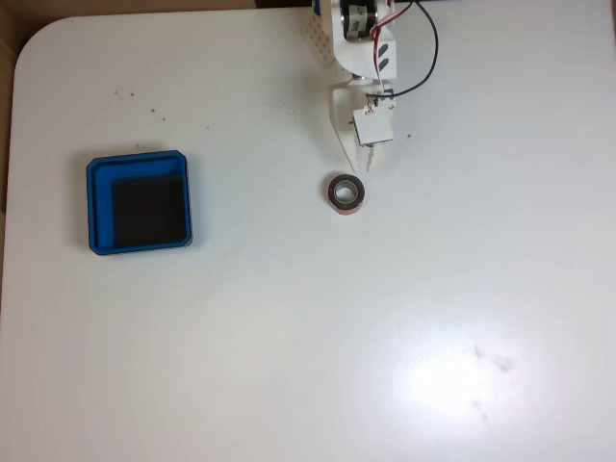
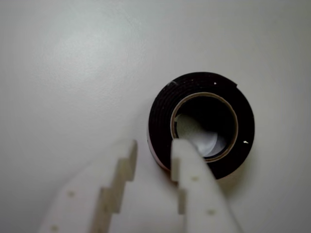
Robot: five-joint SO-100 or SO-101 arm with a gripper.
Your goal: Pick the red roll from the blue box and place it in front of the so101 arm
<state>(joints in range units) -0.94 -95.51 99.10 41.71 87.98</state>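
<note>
Scanning from the left of the fixed view: we meet the shallow square bright-blue plastic box with rounded corners and a dark floor; we see nothing lying in it.
Table: we take the white glossy tabletop to be smooth, so a light ring could skid on it if nudged sideways.
Roll, place: the small red ring-shaped tape roll lies flat on the bare table, well apart from the box and just below the arm's tip in the fixed view.
Roll, looks: in the wrist view we see its dark upper face, a pale tan core lining, and table showing through the hole; the red outer side shows in the fixed view.
Roll, handling: we judge it light, fairly stiff, not fragile; the wound wall should take a pinch without crushing.
Roll, hold: we would pinch across one wall, one finger in the hole and one outside.
Claw: the white two-finger gripper is parted a little and holds nothing; its right finger overlaps the roll's near rim, though we cannot tell whether it touches.
Arm: the white jointed plastic arm with black servos and red and black wires comes in from the top edge.
</note>
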